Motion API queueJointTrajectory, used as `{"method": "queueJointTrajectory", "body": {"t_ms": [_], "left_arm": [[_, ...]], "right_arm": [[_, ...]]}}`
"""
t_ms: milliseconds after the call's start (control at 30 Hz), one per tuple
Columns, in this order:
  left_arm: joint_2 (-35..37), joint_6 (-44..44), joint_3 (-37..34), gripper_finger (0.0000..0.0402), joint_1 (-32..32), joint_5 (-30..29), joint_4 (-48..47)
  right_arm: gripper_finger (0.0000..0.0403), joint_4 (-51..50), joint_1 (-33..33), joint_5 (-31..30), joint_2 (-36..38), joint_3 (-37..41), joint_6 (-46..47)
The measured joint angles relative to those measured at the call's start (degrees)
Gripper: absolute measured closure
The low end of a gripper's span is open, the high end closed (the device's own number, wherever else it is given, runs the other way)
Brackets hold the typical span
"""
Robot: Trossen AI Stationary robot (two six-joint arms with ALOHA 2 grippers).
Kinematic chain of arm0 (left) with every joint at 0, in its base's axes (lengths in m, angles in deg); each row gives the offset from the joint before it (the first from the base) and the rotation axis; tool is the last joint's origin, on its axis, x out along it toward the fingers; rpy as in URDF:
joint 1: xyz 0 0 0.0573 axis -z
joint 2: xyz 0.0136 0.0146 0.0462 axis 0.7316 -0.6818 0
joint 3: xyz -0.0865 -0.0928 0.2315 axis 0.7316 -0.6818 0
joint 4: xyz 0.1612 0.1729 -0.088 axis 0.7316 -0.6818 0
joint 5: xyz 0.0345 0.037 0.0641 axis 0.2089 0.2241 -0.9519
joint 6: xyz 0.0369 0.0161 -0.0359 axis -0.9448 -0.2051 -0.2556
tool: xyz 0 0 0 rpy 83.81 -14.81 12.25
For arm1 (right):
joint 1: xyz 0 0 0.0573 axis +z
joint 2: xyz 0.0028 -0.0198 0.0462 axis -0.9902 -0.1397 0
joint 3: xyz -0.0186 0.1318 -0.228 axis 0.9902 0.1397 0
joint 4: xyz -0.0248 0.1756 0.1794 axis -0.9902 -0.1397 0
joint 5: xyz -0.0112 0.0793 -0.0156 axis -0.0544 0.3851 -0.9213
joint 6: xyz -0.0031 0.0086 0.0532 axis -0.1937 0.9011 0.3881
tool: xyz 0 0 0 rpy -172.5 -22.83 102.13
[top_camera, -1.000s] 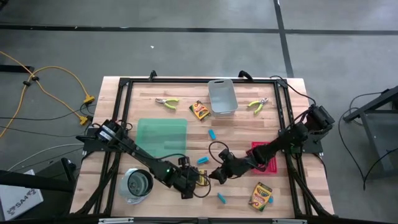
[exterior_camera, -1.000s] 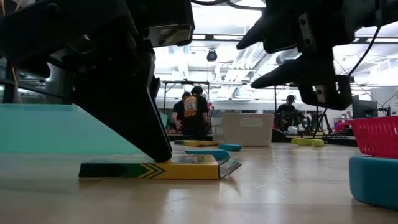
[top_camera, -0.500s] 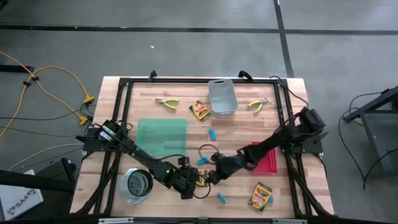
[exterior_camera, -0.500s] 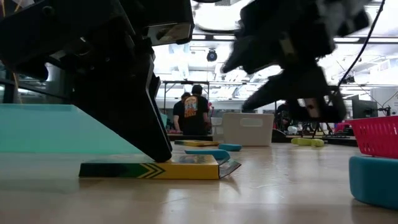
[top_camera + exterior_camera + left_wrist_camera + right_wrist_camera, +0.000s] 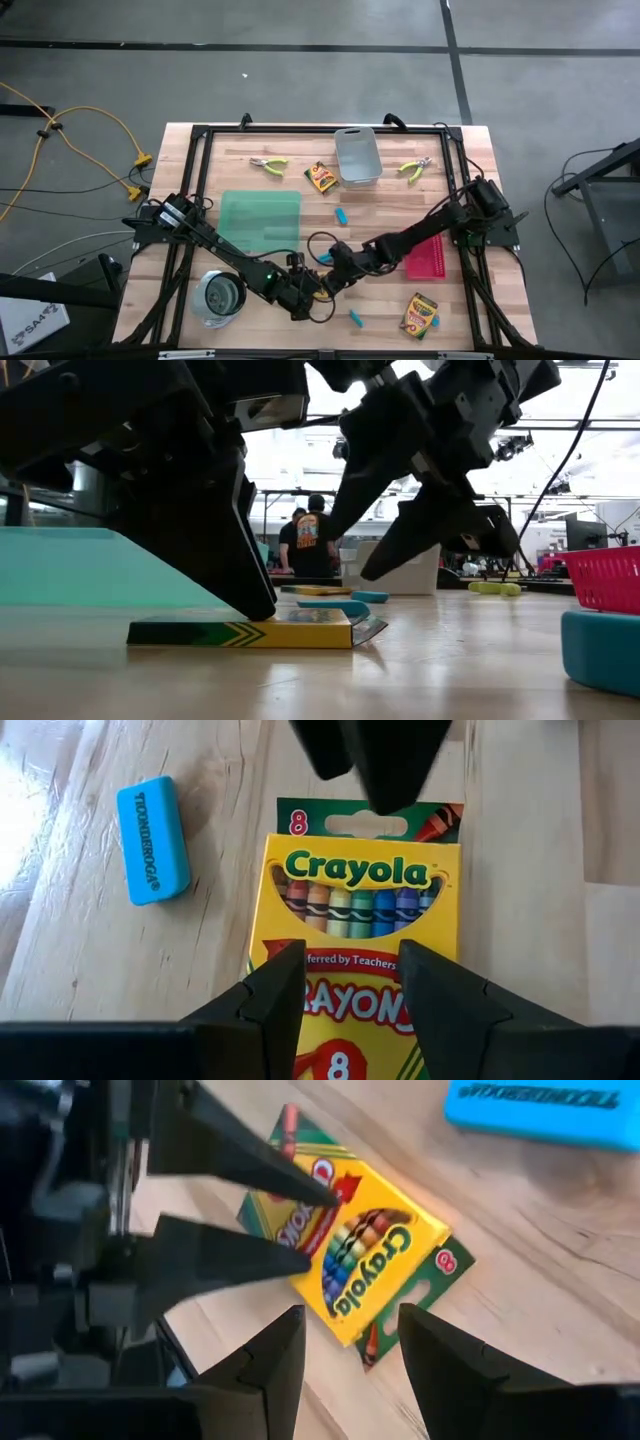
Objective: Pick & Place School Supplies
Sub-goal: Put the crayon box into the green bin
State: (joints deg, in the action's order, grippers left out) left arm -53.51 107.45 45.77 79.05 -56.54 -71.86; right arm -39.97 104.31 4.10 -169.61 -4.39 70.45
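change: right gripper swung in to 3 o'clock of crayola crayon box, fingers apart, empty | left gripper spread over box, not clamped | means: two-arm pickup pending

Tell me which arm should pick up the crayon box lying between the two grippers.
Left, probably. The left gripper stands open with its fingertips down on the Crayola crayon box, while the right gripper hangs open above the box's flap end.

Flat yellow-and-green cardboard crayon boxes lie at the table's 6, 12 and 5 o'clock; small light-blue rectangular blocks lie between; yellow-green-handled pliers rest at 11 and 1 o'clock.
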Motion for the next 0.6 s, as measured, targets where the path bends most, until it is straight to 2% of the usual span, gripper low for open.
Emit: {"method": "queueJointTrajectory", "body": {"t_ms": [367,600], "left_arm": [[-0.06,1.88,-0.01,0.0243,0.84,-2.73,0.27],[-0.15,1.93,-0.03,0.0243,1.99,-5.78,0.45]], "right_arm": [[0.025,-3.51,3.77,-5.65,0.0,0.04,7.55],[0.025,-3.0,3.48,-6.41,-0.77,0.04,9.31]]}}
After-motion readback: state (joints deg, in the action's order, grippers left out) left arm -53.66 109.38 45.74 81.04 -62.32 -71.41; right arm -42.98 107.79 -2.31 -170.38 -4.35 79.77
